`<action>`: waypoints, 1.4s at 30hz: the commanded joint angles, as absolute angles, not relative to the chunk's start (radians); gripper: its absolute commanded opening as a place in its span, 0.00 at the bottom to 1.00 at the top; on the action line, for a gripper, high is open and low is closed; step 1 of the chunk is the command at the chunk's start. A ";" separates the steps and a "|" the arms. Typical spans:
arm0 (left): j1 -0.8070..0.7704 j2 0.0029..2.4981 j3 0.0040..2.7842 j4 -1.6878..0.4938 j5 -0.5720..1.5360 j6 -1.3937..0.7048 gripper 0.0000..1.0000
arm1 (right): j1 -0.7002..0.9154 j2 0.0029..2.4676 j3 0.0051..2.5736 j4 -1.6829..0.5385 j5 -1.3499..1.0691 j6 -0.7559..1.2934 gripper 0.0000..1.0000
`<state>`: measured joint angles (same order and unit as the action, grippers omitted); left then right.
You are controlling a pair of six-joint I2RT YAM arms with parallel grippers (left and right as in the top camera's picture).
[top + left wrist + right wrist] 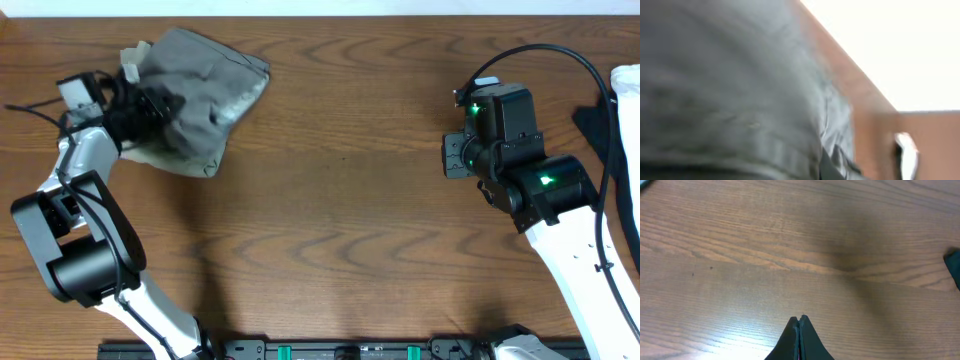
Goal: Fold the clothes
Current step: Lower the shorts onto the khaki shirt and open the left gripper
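The fingers [789,341] of the right gripper [799,320] are pressed together tip to tip, with nothing between them. In the right wrist view I see them at the bottom centre of the frame, above bare wooden table [790,245]. A dark shape [954,266] cuts in at the right edge; I cannot identify it.

I cannot read the finger state of the left gripper [135,105]. In the overhead view its head sits at the left edge of the shorts [205,85], dark against the cloth, and the tips are hidden in the fabric. It is most likely holding a fold, but the view does not confirm this. In the left wrist view I get only blurred grey cloth [730,90] filling the left and centre of the frame, with a strip of table [867,115] running diagonally to the right of it.

The shorts lie in the upper left of the overhead frame, folded into a grey bundle on top of other cloth. Paler lining [247,100] shows along the bundle's right side.

The right arm stands in the right half of the overhead frame, well apart from the shorts. A black cable [560,52] arcs over it. A white object [628,90] sits at the right edge.
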<state>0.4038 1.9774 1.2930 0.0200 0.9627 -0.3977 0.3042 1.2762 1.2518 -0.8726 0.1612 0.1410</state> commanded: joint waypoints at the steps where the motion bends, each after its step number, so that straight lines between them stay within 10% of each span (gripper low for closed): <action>1: 0.407 1.889 1.311 0.209 1.188 -0.632 0.06 | 0.301 1.270 1.256 -0.877 0.165 0.115 0.01; 17: 0.476 1.869 1.274 -0.363 0.562 -0.221 0.06 | 0.301 1.270 1.256 -0.960 0.165 0.088 0.01; 18: 0.476 1.869 1.264 -0.366 0.568 -0.222 0.15 | 0.301 1.269 1.256 -0.957 0.165 0.088 0.01; 21: 0.472 1.868 1.262 -0.408 0.625 -0.222 0.98 | 0.301 1.270 1.256 -0.945 0.165 0.088 0.01; 32: 0.522 1.675 1.336 -0.709 0.995 -0.217 0.98 | 0.300 1.269 1.256 -0.920 0.138 0.103 0.01; 42: 0.393 1.217 1.385 -0.774 0.644 -0.055 0.93 | 0.280 1.205 1.256 -0.810 -0.038 0.145 0.01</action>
<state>0.4553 1.2839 1.3605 -0.7391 0.8036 -0.1654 0.3016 1.2617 1.2514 -0.8310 0.0105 0.1051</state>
